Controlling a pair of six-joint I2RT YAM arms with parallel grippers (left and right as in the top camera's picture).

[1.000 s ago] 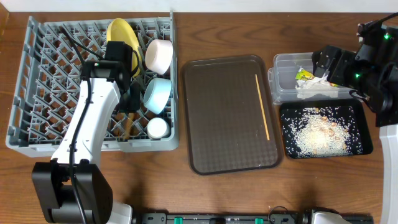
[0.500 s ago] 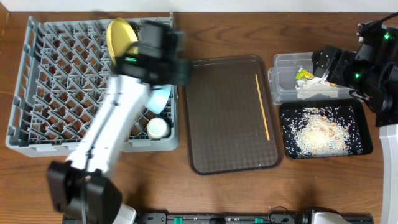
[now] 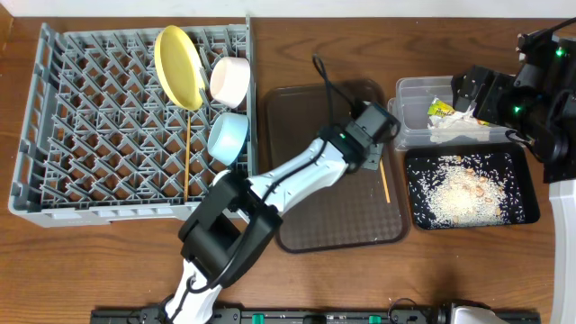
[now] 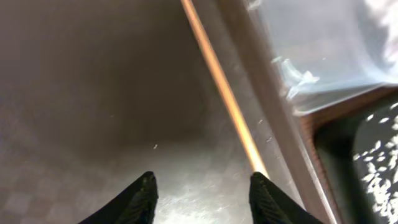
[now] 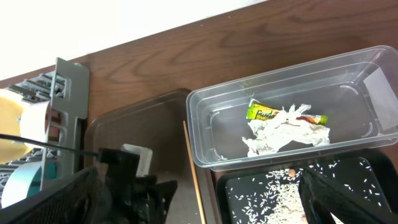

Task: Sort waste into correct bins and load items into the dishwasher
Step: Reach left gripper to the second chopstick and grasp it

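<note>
**L hand open over the loose chopstick, grab looks dicey**

Far left, the grey dish rack (image 3: 54, 135) has the yellow plate (image 3: 177, 65), white bowl (image 3: 230, 79), blue bowl (image 3: 229, 137) and one racked chopstick (image 3: 187, 162) slotted in. Over the brown serving tray (image 3: 297, 117) my L hand (image 4: 205, 190) hangs low, fingers about half open w/ nothing btwn them. The 2nd chopstick (image 4: 221, 93) lies flat hard by the tray's right rim, its near end beside one fingertip, not centred. Risks: closing like this I'd prob pinch air or flick the stick. It's thin, so my tips may scrape the tray, and the rim leaves little room for the outer finger. Going wider could nudge the clear tub (image 3: 414, 90) w/ wrapper (image 3: 440, 110) + paper (image 3: 454, 126) just beside it. Rice (image 3: 463, 193) sits in the black tray (image 3: 526, 211). My R hand (image 3: 466, 93) hovers over the tub, open & empty.
</note>
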